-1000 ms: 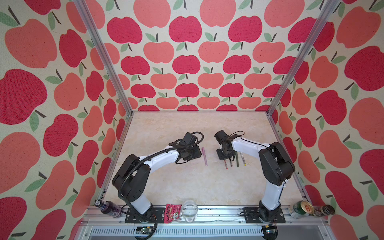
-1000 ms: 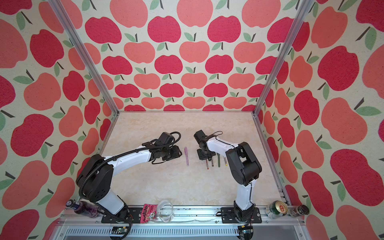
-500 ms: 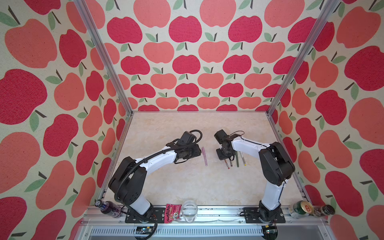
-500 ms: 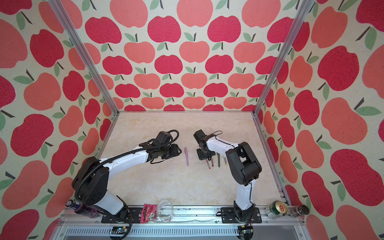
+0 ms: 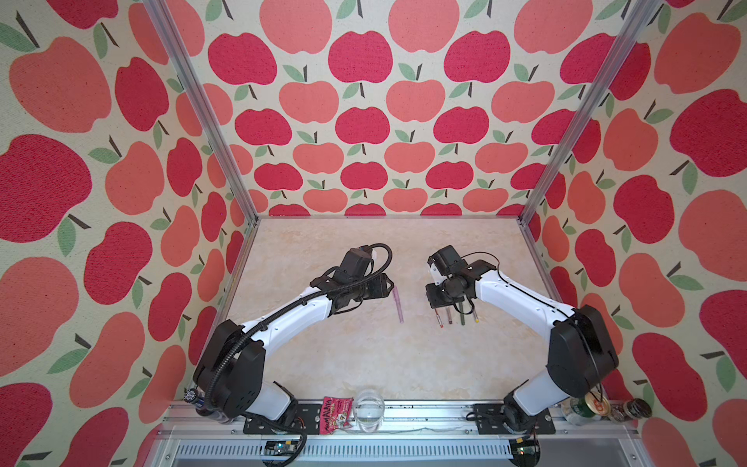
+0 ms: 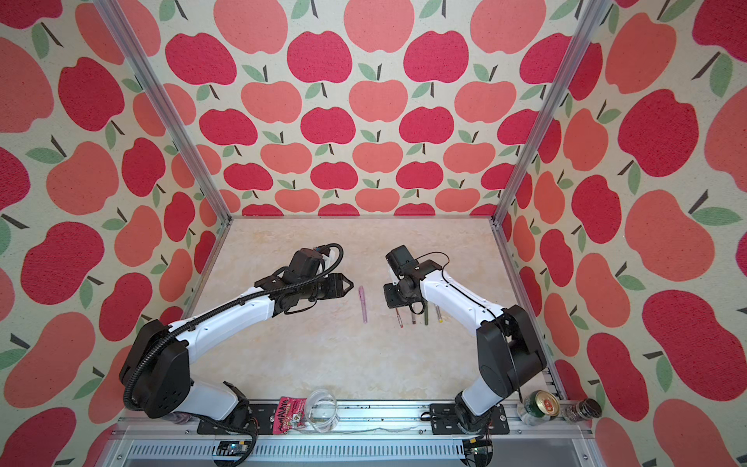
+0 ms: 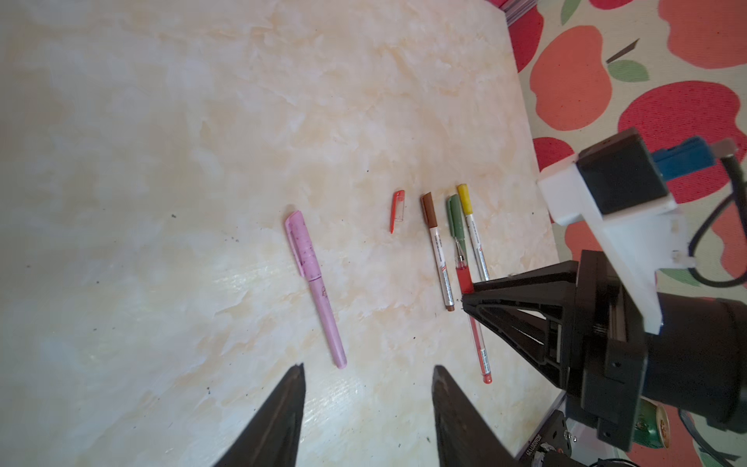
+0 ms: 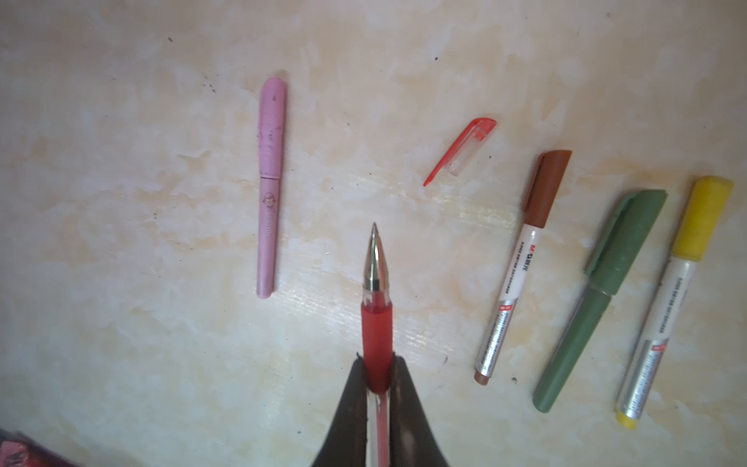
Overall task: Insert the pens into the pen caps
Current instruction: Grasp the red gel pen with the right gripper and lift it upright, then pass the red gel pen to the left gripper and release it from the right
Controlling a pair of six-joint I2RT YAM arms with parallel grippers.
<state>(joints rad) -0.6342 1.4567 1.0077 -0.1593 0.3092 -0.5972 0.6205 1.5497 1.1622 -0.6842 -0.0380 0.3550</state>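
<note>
My right gripper (image 8: 376,364) is shut on the red pen (image 8: 376,323) at its rubber grip, with the metal tip pointing out ahead, uncapped. The loose red pen cap (image 8: 465,149) lies on the table beyond that tip. The pink pen (image 8: 270,186) lies apart with its pink cap on. Beside the red pen lie a white pen with a brown cap (image 8: 517,263), the green pen (image 8: 594,303) with its green cap, and a white pen with a yellow cap (image 8: 671,299). My left gripper (image 7: 370,367) is open and empty, just short of the pink pen (image 7: 315,283).
A glass (image 5: 368,408) and a snack packet (image 5: 335,414) sit at the table's front edge. Cans (image 5: 598,406) stand at the front right corner and a bottle (image 5: 194,398) at the front left. Apple-patterned walls close in three sides.
My right gripper has closed onto the red pen. The left arm has shifted slightly, its gripper staying open beside the pink pen.
</note>
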